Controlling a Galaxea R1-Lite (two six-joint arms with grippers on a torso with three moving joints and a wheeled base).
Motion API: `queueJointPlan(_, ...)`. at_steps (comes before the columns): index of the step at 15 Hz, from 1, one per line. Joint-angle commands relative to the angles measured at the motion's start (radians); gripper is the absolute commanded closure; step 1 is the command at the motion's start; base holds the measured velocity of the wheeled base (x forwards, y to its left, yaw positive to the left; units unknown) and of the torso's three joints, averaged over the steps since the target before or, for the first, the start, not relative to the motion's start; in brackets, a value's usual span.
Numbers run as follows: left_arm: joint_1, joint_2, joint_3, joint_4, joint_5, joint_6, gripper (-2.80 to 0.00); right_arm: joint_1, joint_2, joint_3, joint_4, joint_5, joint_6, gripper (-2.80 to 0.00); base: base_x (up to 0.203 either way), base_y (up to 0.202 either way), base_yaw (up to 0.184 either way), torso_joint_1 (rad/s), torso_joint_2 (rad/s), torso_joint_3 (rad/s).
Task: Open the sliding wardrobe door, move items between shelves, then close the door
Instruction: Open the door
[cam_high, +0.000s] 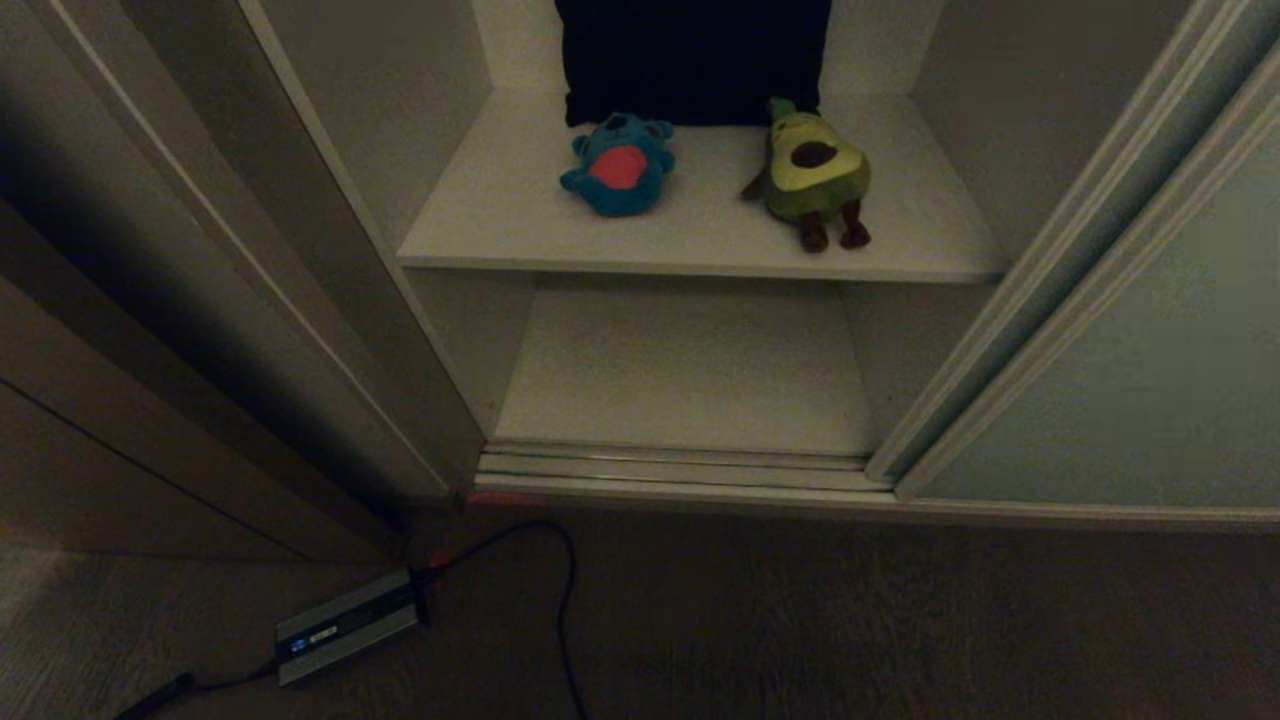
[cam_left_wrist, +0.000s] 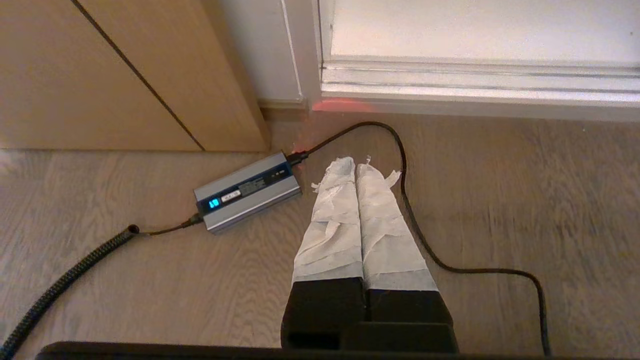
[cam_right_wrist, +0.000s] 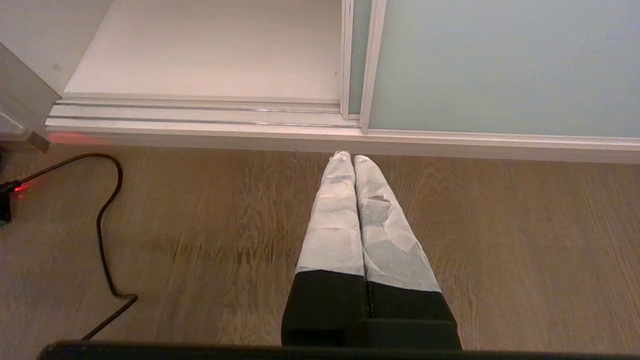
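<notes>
The sliding wardrobe door (cam_high: 1130, 360) stands pushed to the right, leaving the interior open. On the upper shelf (cam_high: 500, 225) lie a teal monster toy (cam_high: 620, 165) and a green avocado toy (cam_high: 815, 170), side by side. The lower shelf (cam_high: 690, 370) beneath is bare. Neither arm shows in the head view. My left gripper (cam_left_wrist: 356, 162) is shut and empty, hanging over the wood floor near the grey box. My right gripper (cam_right_wrist: 348, 156) is also shut and empty, low over the floor just before the door's frame (cam_right_wrist: 372, 65).
A grey box (cam_high: 345, 625) with a black cable (cam_high: 565, 600) lies on the floor at the left front of the wardrobe. The ribbed floor track (cam_high: 680, 470) runs along the opening. A dark cloth (cam_high: 695, 60) hangs behind the toys. Brown side boards (cam_high: 150, 400) stand at left.
</notes>
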Motion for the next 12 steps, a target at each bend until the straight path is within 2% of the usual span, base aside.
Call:
queueJointPlan(1, -0.002, -0.101, -0.001, 0.027, -0.002, 0.004, 0.00, 0.000, 0.000, 0.003, -0.001, 0.001, 0.001, 0.00, 0.000, 0.000, 0.000, 0.000, 0.00, 0.000)
queueJointPlan(3, -0.002, -0.092, 0.000, 0.038, -0.005, 0.031, 0.00, -0.001, 0.000, 0.003, -0.001, 0.000, -0.001, 0.00, 0.000, 0.000, 0.000, 0.000, 0.00, 0.000)
queueJointPlan(5, -0.002, -0.091, 0.000, 0.038, -0.009, 0.129, 0.00, 0.000, 0.000, 0.003, -0.001, 0.000, 0.000, 0.00, 0.000, 0.000, 0.000, 0.000, 0.00, 0.000)
queueJointPlan(8, -0.004, -0.092, 0.001, 0.036, -0.005, 0.023, 0.00, 0.000, 0.001, 0.003, -0.001, 0.000, 0.001, 0.00, 0.000, 0.000, 0.000, 0.000, 0.00, 0.000)
queueJointPlan(9, -0.004, -0.092, 0.002, 0.037, -0.005, 0.023, 0.00, 0.004, 0.000, 0.003, -0.001, 0.001, 0.003, 0.00, 0.000, 0.000, 0.000, 0.000, 0.00, 0.000)
queueJointPlan(11, -0.004, -0.092, 0.000, 0.040, -0.005, 0.031, 0.00, 0.004, 0.000, 0.003, 0.000, 0.001, 0.089, 0.00, 0.000, 0.000, 0.000, 0.000, 0.00, 0.000)
queueJointPlan(12, -0.004, -0.092, 0.000, 0.040, -0.005, 0.033, 0.00, 0.004, 0.001, 0.003, 0.004, 0.001, 0.172, 0.00, 0.000, 0.000, 0.000, 0.000, 0.00, 0.000)
